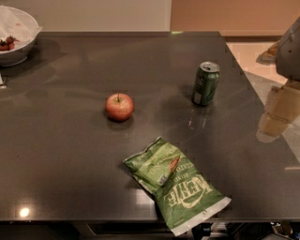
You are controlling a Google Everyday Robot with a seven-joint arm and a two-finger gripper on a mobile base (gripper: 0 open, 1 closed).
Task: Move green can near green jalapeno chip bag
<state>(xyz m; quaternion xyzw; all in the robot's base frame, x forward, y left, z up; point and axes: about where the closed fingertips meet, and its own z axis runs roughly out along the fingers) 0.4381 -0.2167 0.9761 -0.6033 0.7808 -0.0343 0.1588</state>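
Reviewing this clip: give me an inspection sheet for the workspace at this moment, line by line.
Surface: dark glossy table, with light reflections.
Job's things: green can upright, far right; green jalapeno chip bag lying flat at the near edge, well apart from the can.
Clutter: red apple mid-table; white bowl at the far left corner, red items inside.
Grippers: gripper at the table's right edge, right of the can, not touching it.
Cables: nothing seen.
Surroundings: pale wall behind; light floor to the right.
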